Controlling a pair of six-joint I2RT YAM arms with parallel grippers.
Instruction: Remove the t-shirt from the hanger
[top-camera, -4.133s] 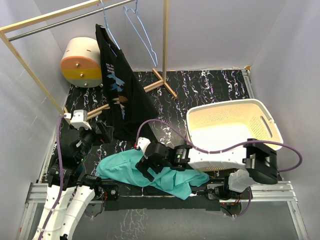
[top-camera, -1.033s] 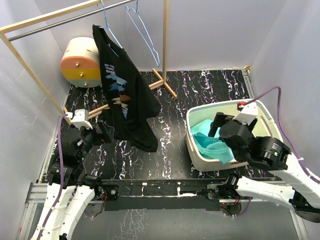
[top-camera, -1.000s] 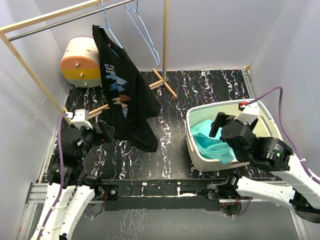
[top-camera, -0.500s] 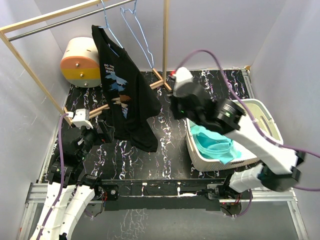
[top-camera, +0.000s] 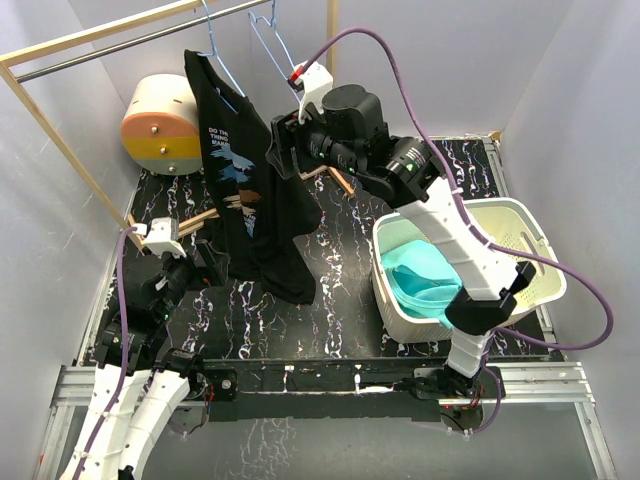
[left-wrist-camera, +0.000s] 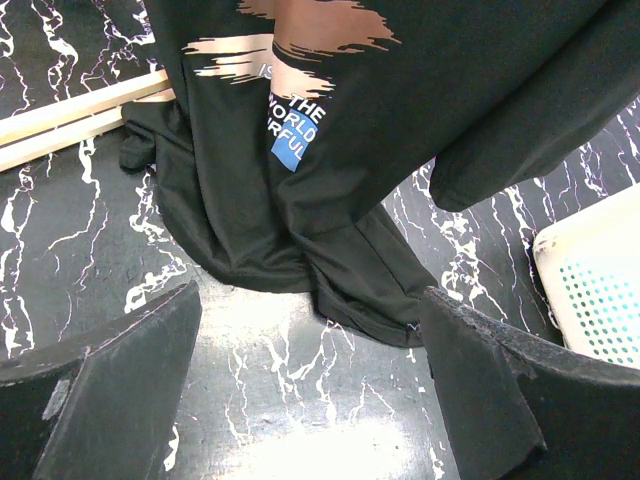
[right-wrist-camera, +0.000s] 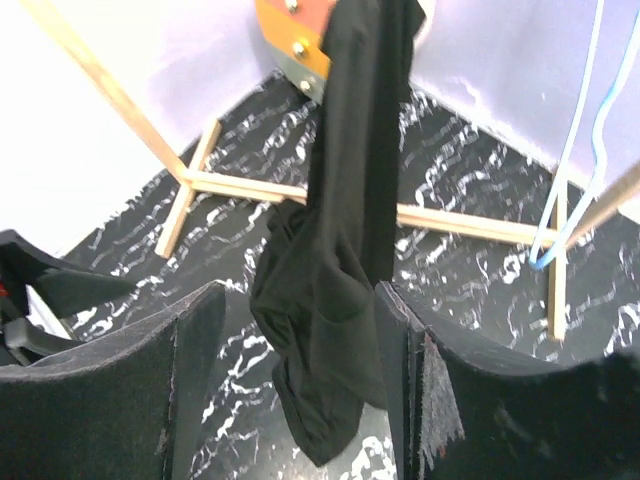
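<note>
Hanging on the blue hanger (top-camera: 214, 55) at upper left of the top view, the black t-shirt (top-camera: 250, 190) trails onto the tabletop (top-camera: 330, 270). We hold the right gripper (top-camera: 283, 150) spread beside its shoulder, likely to pinch there; the left gripper (top-camera: 205, 262) hovers spread near the hem.

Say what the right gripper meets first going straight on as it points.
Probably the black printed t-shirt, centred ahead of the right gripper and its open jaws; the gap to it is unclear.
</note>
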